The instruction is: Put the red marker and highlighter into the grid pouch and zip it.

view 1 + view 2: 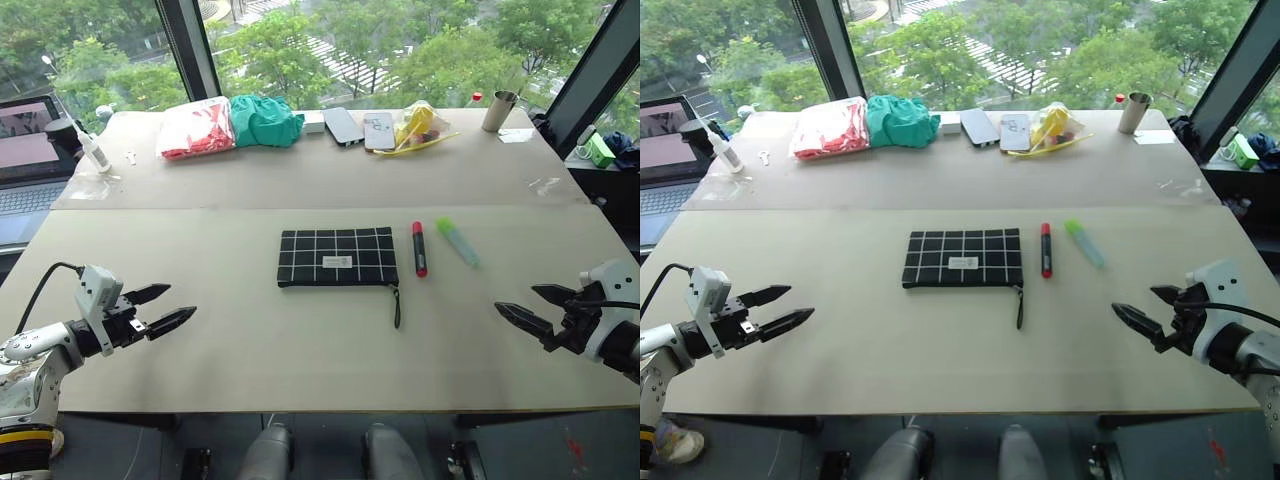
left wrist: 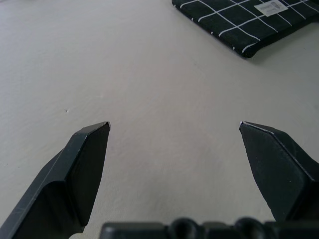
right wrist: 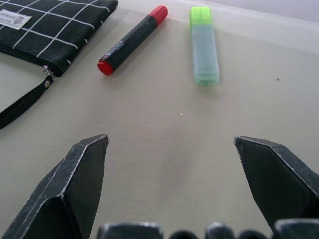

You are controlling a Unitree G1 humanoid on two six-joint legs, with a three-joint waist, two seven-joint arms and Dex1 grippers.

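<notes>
The grid pouch point(image 1: 337, 256) lies flat in the middle of the table, black with white lines, its zipper strap point(image 1: 396, 305) trailing toward the near edge. Just right of it lies the red marker point(image 1: 419, 248), and right of that the light green highlighter point(image 1: 457, 241), slightly angled. My left gripper point(image 1: 165, 307) hovers open over the near left of the table, well apart from the pouch point(image 2: 244, 20). My right gripper point(image 1: 530, 306) hovers open at the near right, pointing toward the marker point(image 3: 132, 39) and highlighter point(image 3: 203, 46). Nothing is between either pair of fingers.
Along the far edge sit a red-and-white bag point(image 1: 196, 127), a green cloth point(image 1: 264, 120), two phones point(image 1: 360, 128), a yellow plastic bag point(image 1: 420, 127) and a metal cup point(image 1: 498, 110). A laptop point(image 1: 28, 150) and a small bottle point(image 1: 92, 150) stand at the far left.
</notes>
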